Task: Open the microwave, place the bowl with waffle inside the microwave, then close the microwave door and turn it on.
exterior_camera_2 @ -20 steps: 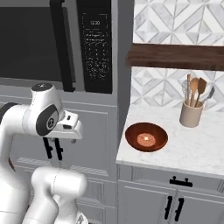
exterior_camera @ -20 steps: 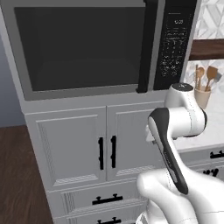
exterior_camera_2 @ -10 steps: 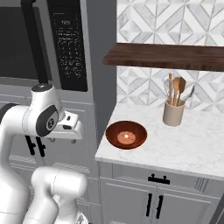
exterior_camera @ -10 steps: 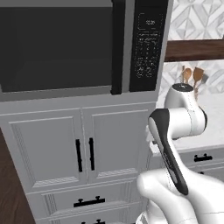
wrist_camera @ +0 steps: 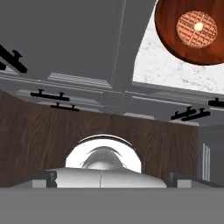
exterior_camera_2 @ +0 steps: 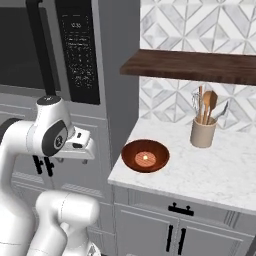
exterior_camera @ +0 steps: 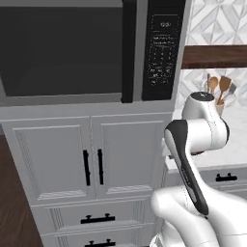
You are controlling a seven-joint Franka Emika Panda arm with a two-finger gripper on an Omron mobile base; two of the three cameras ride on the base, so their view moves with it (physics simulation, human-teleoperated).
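The microwave (exterior_camera: 91, 53) sits built into the grey cabinet wall, and the microwave door (exterior_camera: 62, 50) is shut flat against it, its dark window facing out and its black handle strip (exterior_camera: 128, 50) running straight up and down along the door's right edge, just beside the keypad panel (exterior_camera: 162, 48). The bowl with waffle (exterior_camera_2: 145, 156) rests on the marble tabletop (exterior_camera_2: 200, 172) to the right of the microwave, near the front left corner, with a cup of wooden spoons (exterior_camera_2: 204, 127) well behind it toward the wall. The arm is folded low in front of the lower cabinets, its hand below the microwave and pointing down at the floor, so the handle lies up and to the left of the fingers while the bowl lies to the right, roughly level with the hand. The fingers stand wide apart and hold nothing. Opening the door comes first, it seems, and that calls for raising the hand and turning the fingers so they straddle the upright handle from its sides.
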